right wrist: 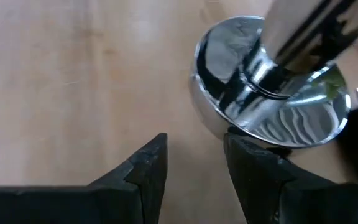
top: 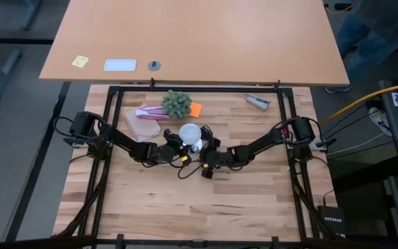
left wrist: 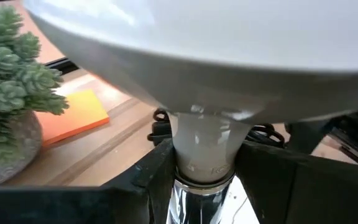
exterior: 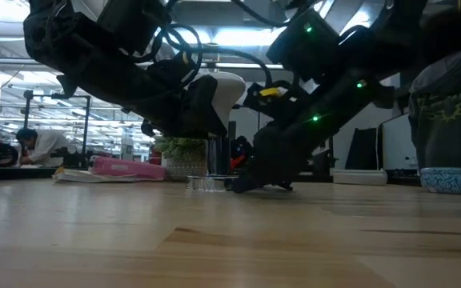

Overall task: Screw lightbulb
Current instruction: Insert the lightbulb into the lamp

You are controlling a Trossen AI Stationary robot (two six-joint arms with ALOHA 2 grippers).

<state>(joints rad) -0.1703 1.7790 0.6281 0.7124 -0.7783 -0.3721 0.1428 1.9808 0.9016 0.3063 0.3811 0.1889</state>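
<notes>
The frosted white lightbulb (top: 190, 131) stands upright, dome up, its neck in a chrome socket (left wrist: 197, 202) whose round mirror base (right wrist: 272, 118) rests on the table's middle. My left gripper (top: 177, 142) is shut on the bulb's neck, coming from the table's left. My right gripper (top: 208, 153) is low at the table on the socket's right. Its fingers are open with bare wood between them (right wrist: 194, 158), and one fingertip (right wrist: 244, 152) is right at the base's rim. My left gripper pinches the bulb's narrow neck (left wrist: 205, 146) between its two fingers (left wrist: 157, 171), just above the chrome socket. The fingers come level from the table's left, across the neck. The bulb stays upright in the socket, which stands on the table. My right gripper has one fingertip at the rim of the socket's base (right wrist: 229, 127); I cannot tell whether it touches.
A potted green succulent (top: 177, 104), an orange sticky note (top: 196, 109), a pink object (top: 150, 111) and a brown board (top: 142, 126) lie just behind the bulb. A grey object (top: 258, 101) lies at the far right. A thin black cord (top: 185, 169) loops in front. Bare wood lies nearer.
</notes>
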